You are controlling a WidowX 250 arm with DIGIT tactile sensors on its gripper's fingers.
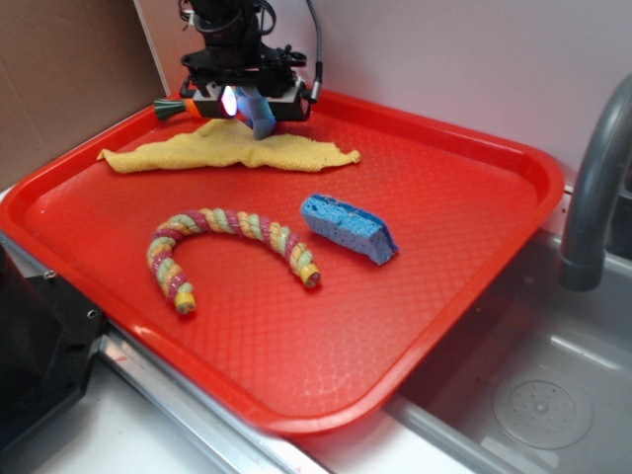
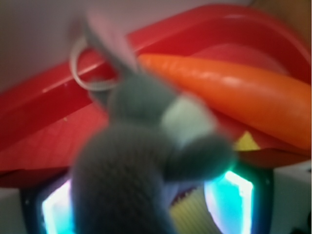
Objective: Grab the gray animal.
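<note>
The gray animal (image 1: pixel 262 116) is a soft gray plush that hangs from my gripper (image 1: pixel 253 103) at the far left corner of the red tray (image 1: pixel 464 188), its lower end at the yellow cloth (image 1: pixel 222 148). In the wrist view the gray animal (image 2: pixel 131 161) fills the gap between the two lit fingers (image 2: pixel 229 200), and its white loop (image 2: pixel 79 66) sticks out ahead. My gripper (image 2: pixel 141 204) is shut on it. The orange toy carrot (image 2: pixel 234 92) lies just beyond, against the tray's rim; only its green top (image 1: pixel 168 107) and a bit of orange show in the exterior view.
A striped rope toy (image 1: pixel 227 232) curves in the tray's middle, with a blue sponge (image 1: pixel 348 227) to its right. A gray faucet (image 1: pixel 592 188) and a sink (image 1: pixel 533 395) are at the right. A black box (image 1: pixel 39 355) stands at the front left.
</note>
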